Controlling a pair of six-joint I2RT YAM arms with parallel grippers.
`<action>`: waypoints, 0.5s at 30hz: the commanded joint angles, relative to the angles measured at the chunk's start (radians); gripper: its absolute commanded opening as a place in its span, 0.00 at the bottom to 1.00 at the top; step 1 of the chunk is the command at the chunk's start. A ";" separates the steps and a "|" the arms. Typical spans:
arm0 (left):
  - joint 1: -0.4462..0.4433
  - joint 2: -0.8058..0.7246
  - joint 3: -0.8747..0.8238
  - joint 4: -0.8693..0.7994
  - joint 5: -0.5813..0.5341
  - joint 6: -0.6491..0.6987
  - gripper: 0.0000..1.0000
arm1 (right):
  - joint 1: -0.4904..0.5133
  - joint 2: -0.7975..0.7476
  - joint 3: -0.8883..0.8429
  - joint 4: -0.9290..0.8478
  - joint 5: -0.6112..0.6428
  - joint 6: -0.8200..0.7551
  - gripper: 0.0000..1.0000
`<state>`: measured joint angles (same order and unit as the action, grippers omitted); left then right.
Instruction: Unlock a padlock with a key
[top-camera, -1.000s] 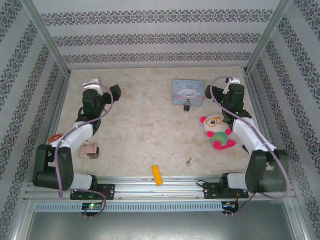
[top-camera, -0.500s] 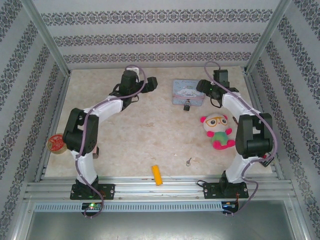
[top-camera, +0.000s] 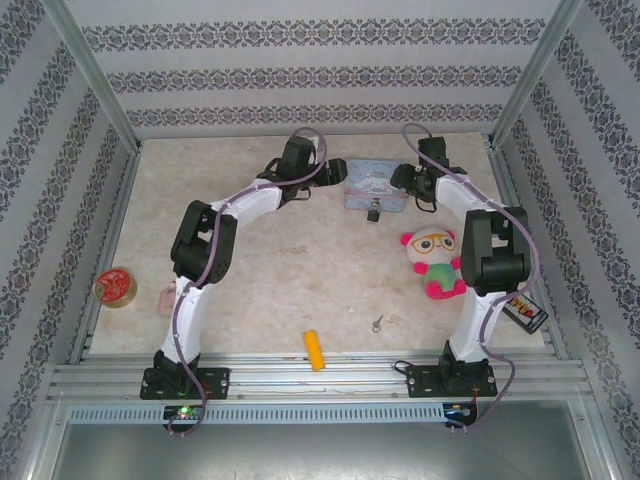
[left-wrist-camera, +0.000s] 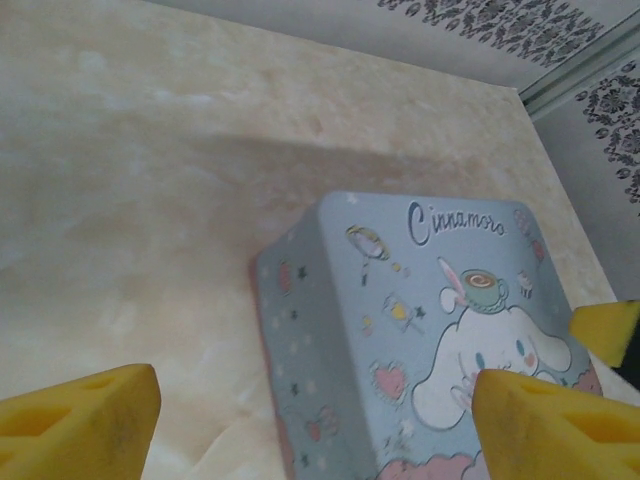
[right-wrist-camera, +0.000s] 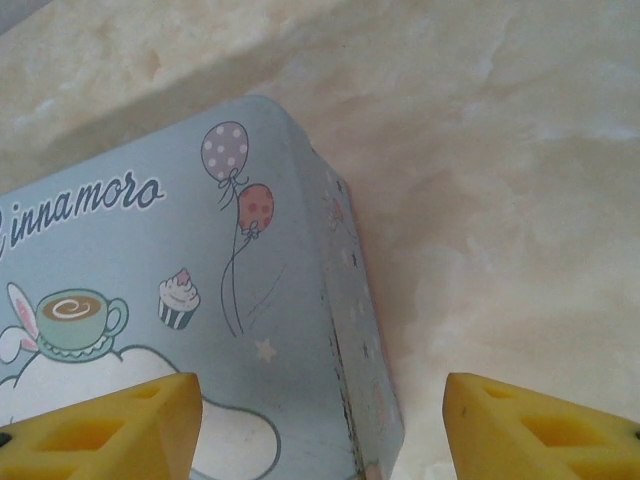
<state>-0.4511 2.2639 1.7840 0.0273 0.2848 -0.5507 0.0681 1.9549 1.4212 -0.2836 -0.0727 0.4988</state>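
- Left gripper (left-wrist-camera: 315, 425) hangs at the left side of the tin (top-camera: 375, 182), pads spread wide and holding nothing; right gripper (right-wrist-camera: 320, 430) is likewise spread, straddling the tin's right edge.
- The padlock (top-camera: 373, 213) lies at the tin's near edge, seemingly touching it, though it is too small to be sure; the key (top-camera: 377, 322) lies well apart, near the front rail.
- Step in hand, as I judge: the approach, nothing grasped yet; next, both grippers must close on the tin from its two sides.
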 joint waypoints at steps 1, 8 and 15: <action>-0.022 0.053 0.085 -0.079 0.022 0.004 0.79 | 0.017 0.025 0.045 -0.026 -0.013 -0.013 0.65; -0.044 0.138 0.193 -0.146 0.021 0.029 0.70 | 0.029 0.071 0.086 -0.034 -0.045 -0.023 0.62; -0.055 0.138 0.171 -0.159 0.013 0.065 0.47 | 0.069 0.109 0.129 -0.055 -0.078 -0.043 0.55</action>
<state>-0.4892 2.3848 1.9442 -0.0921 0.2913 -0.5255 0.0978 2.0327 1.5131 -0.3119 -0.1081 0.4793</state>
